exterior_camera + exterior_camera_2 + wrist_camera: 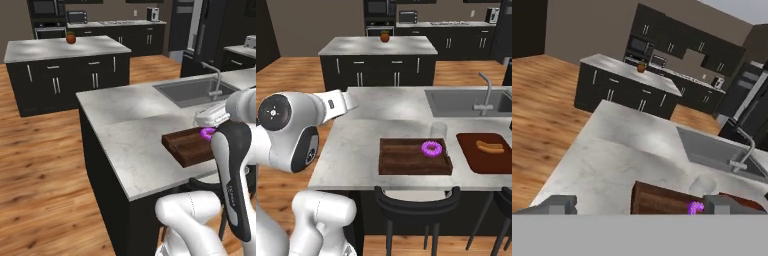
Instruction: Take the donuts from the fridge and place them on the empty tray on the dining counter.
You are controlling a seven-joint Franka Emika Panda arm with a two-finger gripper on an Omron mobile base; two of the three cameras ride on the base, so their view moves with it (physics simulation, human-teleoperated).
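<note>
Dining counter (pixel 366 145): you have the long marble top in front of you, with a grey sink (pixel 456 102) set into it and a curved faucet (pixel 486 92) at the sink's edge.
Empty tray (pixel 406 157): dark brown and rectangular, it lies flat near the counter's front edge, just in front of the sink.
Purple donut (pixel 431 148): it rests on that tray, toward its right end as the right base view shows it.
Second tray (pixel 476 157): you will find it just to the right of the first, apart from it, carrying an orange-brown elongated item (pixel 489 146) that is too small to identify.
Glass (pixel 438 131): clear and upright, it stands just behind the tray by the donut.
Gripper (pixel 642 205): your fingers (pixel 559 204) stand wide apart with nothing between them, above the counter and pointing forward over the tray.
Island (pixel 378 47): a separate marble-topped block of black cabinets lies beyond the counter, with a small orange-red object (pixel 385 36) on top.
</note>
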